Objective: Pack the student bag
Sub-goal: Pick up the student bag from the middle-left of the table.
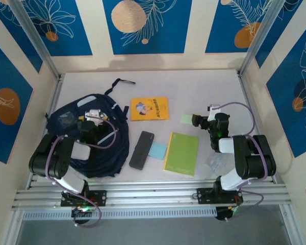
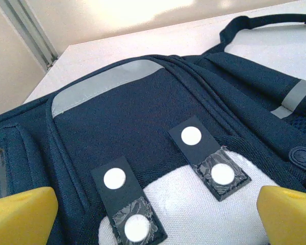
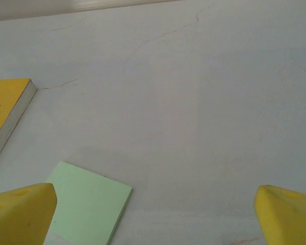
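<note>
Packing looks barely begun. The student bag (image 1: 86, 135) lies flat at the left of the tabletop (image 1: 204, 87), and its upper face looks closed in the left wrist view, with no open mouth to be seen. Nothing shows inside it, though its interior is hidden. The left pincer (image 2: 154, 217) hovers just above the bag with its jaws spread wide and nothing between them. Below it are the bag's white patch (image 2: 194, 204) and two dark tabs with white dots (image 2: 204, 158). Everything that would go in lies out on the tabletop to the right of the bag. Nearest it is a dark oblong case (image 1: 142, 149), with a pale blue slip (image 1: 158, 151) against the case's far side. Further right is a green notebook (image 1: 182, 153). A yellow book (image 1: 149, 108) lies to the bag's upper right. A pale green note (image 3: 89, 204) is well apart from the bag. The right pincer (image 3: 155, 217) hangs over bare tabletop just beside that note, also wide open and empty. By this showing the whole job remains: opening the bag, then lifting each item across and in, and closing it.
</note>
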`<action>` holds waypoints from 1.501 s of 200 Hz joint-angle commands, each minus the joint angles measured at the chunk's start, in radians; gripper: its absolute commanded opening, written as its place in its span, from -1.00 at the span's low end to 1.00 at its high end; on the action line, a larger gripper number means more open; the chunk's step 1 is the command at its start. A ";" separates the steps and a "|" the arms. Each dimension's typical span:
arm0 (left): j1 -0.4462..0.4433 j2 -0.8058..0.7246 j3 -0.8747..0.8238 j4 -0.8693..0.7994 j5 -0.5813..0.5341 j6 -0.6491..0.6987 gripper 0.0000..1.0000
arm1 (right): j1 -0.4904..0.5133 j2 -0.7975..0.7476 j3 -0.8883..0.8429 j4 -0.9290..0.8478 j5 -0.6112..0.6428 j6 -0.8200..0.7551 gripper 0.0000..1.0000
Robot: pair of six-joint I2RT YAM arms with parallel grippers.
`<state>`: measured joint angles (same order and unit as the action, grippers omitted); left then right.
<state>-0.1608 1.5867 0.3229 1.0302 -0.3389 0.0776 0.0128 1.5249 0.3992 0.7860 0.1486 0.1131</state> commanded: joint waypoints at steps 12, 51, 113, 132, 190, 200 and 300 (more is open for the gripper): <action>0.007 -0.014 0.016 -0.002 0.022 -0.015 1.00 | -0.005 -0.005 0.013 0.027 -0.014 -0.003 0.99; 0.010 -0.014 0.019 -0.006 0.018 -0.019 1.00 | -0.005 -0.004 0.013 0.027 -0.014 -0.003 0.99; 0.048 -0.021 0.036 -0.054 0.072 -0.051 1.00 | -0.010 -0.003 0.015 0.023 -0.020 -0.001 0.99; 0.049 -0.023 0.032 -0.048 0.071 -0.050 1.00 | -0.010 -0.005 0.015 0.024 -0.023 0.000 0.99; 0.003 -0.177 0.101 -0.293 0.012 -0.008 1.00 | 0.023 -0.111 0.113 -0.237 0.112 0.019 0.99; -0.013 -0.202 0.127 -0.354 -0.031 -0.001 1.00 | 0.040 -0.129 0.142 -0.317 0.161 0.037 0.99; -0.121 -0.432 0.435 -1.360 -0.004 -0.546 1.00 | 0.541 -0.018 0.647 -1.085 0.113 0.266 0.99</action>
<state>-0.2779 1.2175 0.7483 0.0029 -0.3908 -0.2539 0.4469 1.4338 0.9321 -0.0818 0.3355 0.2611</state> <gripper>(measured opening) 0.998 0.993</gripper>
